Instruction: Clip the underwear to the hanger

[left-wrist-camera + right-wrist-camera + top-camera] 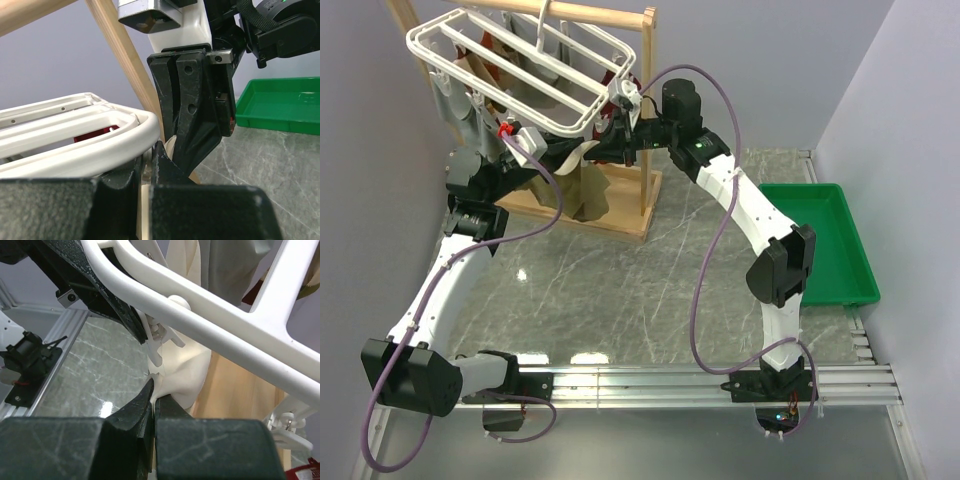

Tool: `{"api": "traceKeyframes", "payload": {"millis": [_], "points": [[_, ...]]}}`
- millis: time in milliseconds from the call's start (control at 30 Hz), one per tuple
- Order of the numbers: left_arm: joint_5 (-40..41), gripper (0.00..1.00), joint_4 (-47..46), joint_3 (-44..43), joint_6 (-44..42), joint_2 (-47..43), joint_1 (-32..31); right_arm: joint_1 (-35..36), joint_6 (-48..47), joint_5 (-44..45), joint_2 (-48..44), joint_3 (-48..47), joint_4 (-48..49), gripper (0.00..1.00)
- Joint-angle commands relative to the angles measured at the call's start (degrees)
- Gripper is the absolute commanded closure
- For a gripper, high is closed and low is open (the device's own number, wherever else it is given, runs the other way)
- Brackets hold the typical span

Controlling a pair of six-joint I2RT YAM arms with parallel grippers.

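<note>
Right gripper [152,407] pinches pale cloth, probably the underwear [186,372], just under a hanger [225,305] bar and its small clip [157,340]

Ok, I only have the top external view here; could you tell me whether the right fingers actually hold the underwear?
Observer: Yes. The right wrist view shows the right fingers shut on a fold of the underwear.
Operator: Thanks. Where is that fold relative to a clip?
Observer: Just below a white clip under the hanger rail, with the cloth reaching up to it.
Operator: And the left fingers?
Observer: The left fingers are pinched on that clip. I cannot tell whether it grips the cloth yet.
</note>
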State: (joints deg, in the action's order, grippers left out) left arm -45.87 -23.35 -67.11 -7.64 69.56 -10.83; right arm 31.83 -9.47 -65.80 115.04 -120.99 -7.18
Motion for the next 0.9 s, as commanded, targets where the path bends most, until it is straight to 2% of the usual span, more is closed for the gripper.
{"api": "traceKeyframes", "payload": {"millis": [0, 233, 500, 867], "points": [[-8.8, 1.00, 2.8, -0.6, 3.7, -0.2, -0.6, 0.2, -3.6, 0.5, -4.0, -0.2, 0.0, 1.00], [-10.3, 1.00, 3.1, -0.9, 4.1, 0.1, -0.6, 1.3, -7.8, 0.7, -4.7, 0.1, -1.6, 1.00], [-13.1, 1.00, 1.9, -1.7, 6.5, 0.8, -0.6, 2.5, -18.2, 1.0, -6.5, 2.2, -6.1, 1.00], [-16.0, 0.99, 1.9, -2.0, 9.4, 1.0, -0.6, 2.6, -16.0, 1.7, -4.2, 0.1, -3.9, 1.00]]}}
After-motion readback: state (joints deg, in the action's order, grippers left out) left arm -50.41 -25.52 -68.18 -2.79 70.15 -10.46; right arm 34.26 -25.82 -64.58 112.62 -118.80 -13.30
